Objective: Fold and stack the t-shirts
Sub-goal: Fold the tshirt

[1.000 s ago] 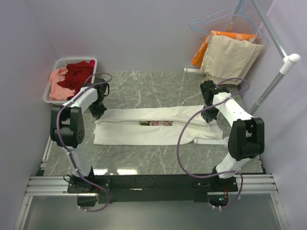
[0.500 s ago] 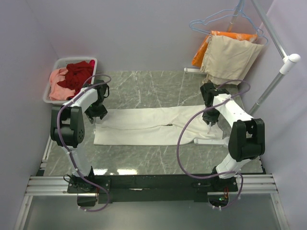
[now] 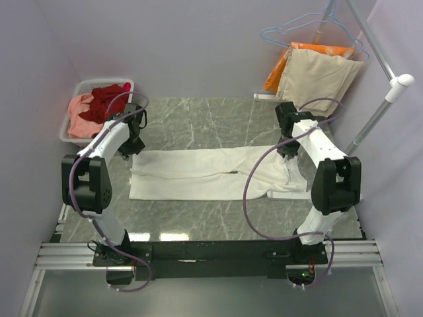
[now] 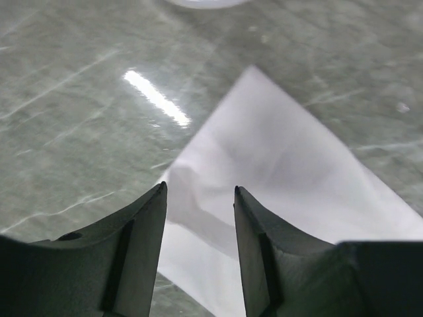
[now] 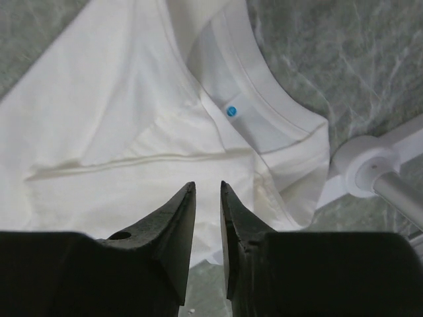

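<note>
The white t-shirt [image 3: 211, 175] lies folded into a long band across the marble table, its print hidden inside the fold. Its left corner [image 4: 277, 165] shows under my left gripper [image 4: 198, 191], which hovers open and empty just above it; the same gripper [image 3: 129, 150] sits at the band's far left end. My right gripper [image 5: 208, 188] hangs over the collar end [image 5: 264, 99], jaws slightly apart with nothing between them; in the top view this gripper [image 3: 289, 153] is at the band's right end. The dark red t-shirt [image 3: 106, 100] and the salmon t-shirt [image 3: 79, 120] sit in the basket.
A white basket [image 3: 106, 82] stands at the far left corner. A clothes rack's pole [image 3: 373, 119] rises at the right, its white foot [image 5: 363, 165] next to the collar. Beige cloth [image 3: 317, 79] and orange cloth [image 3: 277, 69] hang on hangers at the back right.
Both grippers opened and let go of the shirt's far edge. The fold dropped shut over the print. Both arms then lifted and drew back toward the far side.
</note>
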`<state>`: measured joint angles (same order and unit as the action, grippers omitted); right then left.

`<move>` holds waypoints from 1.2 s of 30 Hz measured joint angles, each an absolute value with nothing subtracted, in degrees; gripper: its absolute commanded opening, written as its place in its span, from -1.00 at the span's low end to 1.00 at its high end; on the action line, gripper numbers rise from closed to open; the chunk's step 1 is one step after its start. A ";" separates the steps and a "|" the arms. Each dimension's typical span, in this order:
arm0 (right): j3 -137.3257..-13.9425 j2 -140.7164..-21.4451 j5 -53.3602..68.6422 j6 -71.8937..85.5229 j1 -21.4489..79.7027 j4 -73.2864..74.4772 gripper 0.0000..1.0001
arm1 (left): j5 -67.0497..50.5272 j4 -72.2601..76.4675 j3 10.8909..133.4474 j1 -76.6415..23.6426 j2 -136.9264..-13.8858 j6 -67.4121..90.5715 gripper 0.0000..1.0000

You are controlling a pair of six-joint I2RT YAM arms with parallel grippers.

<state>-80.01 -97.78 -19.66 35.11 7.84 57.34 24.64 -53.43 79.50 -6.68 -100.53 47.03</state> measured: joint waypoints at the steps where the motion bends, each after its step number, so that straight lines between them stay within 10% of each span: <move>1: -80.95 -99.07 -19.16 35.11 7.84 56.80 -0.44 | 23.59 -52.53 79.50 -6.79 -100.47 46.37 0.00; 21: -85.06 -117.19 -10.46 35.03 8.01 52.49 -0.56 | 16.86 -53.32 91.02 -11.99 -120.03 41.30 0.03; 36: -113.27 -134.15 -8.69 33.21 8.01 64.64 -0.57 | 18.94 -63.31 111.28 -11.81 -132.33 42.63 0.08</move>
<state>-113.27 -134.15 -8.69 33.21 8.01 64.64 18.94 -63.31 111.28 -11.81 -132.33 42.63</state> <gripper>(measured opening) 0.218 0.536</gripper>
